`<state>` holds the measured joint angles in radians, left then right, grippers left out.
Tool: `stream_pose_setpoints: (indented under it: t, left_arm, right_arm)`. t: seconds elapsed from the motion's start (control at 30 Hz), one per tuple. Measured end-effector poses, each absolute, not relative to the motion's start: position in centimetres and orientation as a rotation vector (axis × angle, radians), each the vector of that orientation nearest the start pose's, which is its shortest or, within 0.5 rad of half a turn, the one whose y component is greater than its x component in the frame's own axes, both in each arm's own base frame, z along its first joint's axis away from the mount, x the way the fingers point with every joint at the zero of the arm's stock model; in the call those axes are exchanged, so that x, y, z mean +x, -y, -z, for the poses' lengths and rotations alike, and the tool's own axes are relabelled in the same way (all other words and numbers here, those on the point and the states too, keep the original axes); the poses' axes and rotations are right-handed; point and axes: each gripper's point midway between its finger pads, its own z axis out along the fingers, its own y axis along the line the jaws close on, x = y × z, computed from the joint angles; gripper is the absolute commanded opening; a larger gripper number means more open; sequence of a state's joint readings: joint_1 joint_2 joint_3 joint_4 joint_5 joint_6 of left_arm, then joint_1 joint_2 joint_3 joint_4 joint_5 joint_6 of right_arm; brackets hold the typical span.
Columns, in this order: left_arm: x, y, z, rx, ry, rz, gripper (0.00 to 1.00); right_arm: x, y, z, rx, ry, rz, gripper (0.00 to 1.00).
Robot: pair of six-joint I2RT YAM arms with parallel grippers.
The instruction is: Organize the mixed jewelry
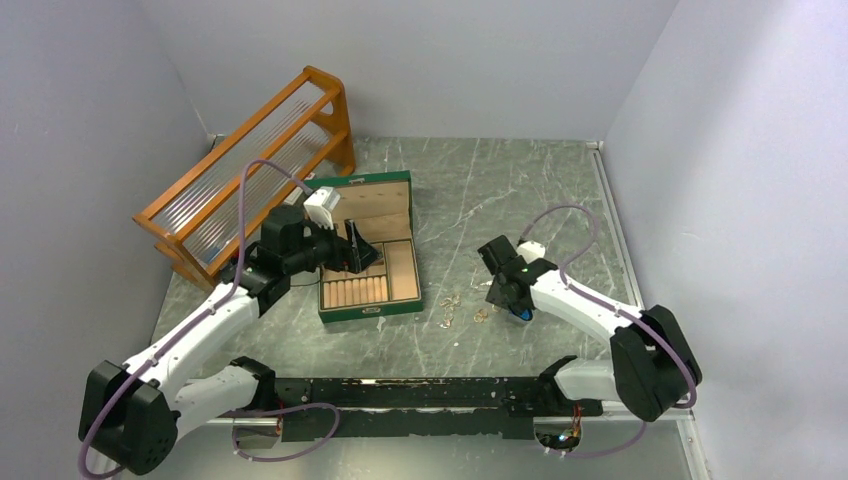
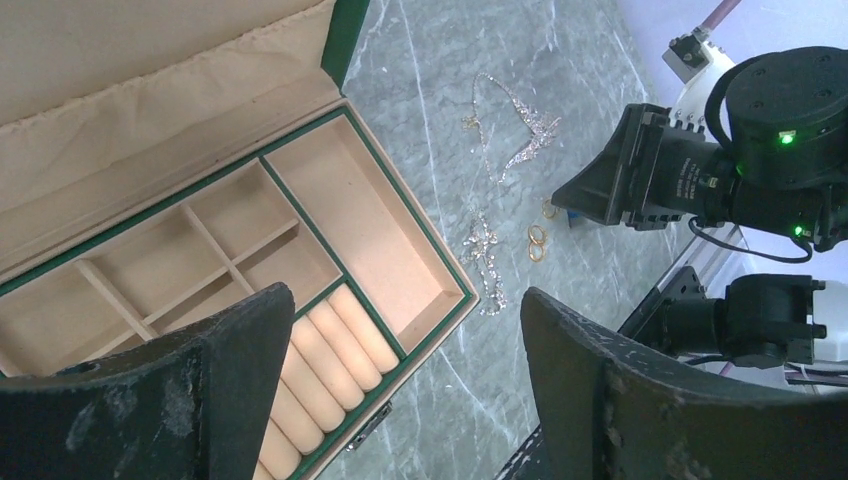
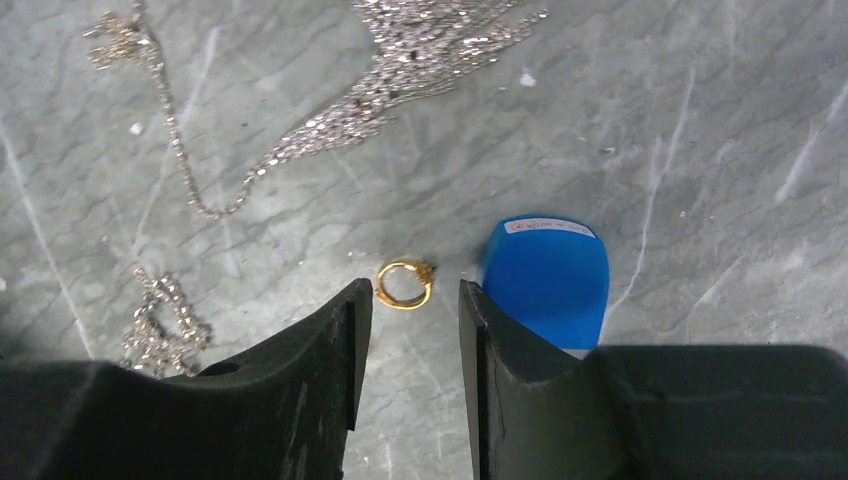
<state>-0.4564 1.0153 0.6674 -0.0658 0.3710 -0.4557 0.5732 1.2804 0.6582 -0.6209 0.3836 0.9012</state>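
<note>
Items counted. Green box (image 1: 370,312): one, left of centre in the top view. Wooden rack (image 1: 250,170): one, upper left. Blue block (image 3: 548,280): one. Glittering chains (image 2: 520,140): two. Gold rings (image 2: 537,241): at least two; exact number unclear.

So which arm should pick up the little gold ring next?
Right. The right gripper is down by the gold ring, jaws open toward it. The left gripper hangs over the green box, farther away.

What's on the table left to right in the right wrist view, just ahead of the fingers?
Order: small chain clump → gold ring → blue block. The long chain up top spans most of the width, so left out.
</note>
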Motion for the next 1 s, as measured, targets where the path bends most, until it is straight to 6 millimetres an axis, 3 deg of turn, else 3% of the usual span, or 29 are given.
stream_pose_setpoints:
  t: [0.17, 0.37, 0.77, 1.0]
  left_arm:
    - [26.2, 22.1, -17.9, 0.260, -2.079, 0.946, 0.88]
    - [26.4, 22.4, -17.9, 0.266, -2.071, 0.950, 0.87]
    - [26.5, 22.4, -17.7, 0.263, -2.076, 0.942, 0.86]
    - [26.4, 22.4, -17.7, 0.264, -2.076, 0.942, 0.86]
  right_arm:
    - [21.2, -8.0, -2.1, 0.615, -2.603, 0.094, 0.53]
    - [20.9, -6.9, -2.1, 0.660, -2.593, 0.117, 0.52]
    - [21.4, -8.1, -2.0, 0.550, -2.625, 0.035, 0.28]
    - [21.4, -8.6, -1.4, 0.507, -2.659, 0.018, 0.24]
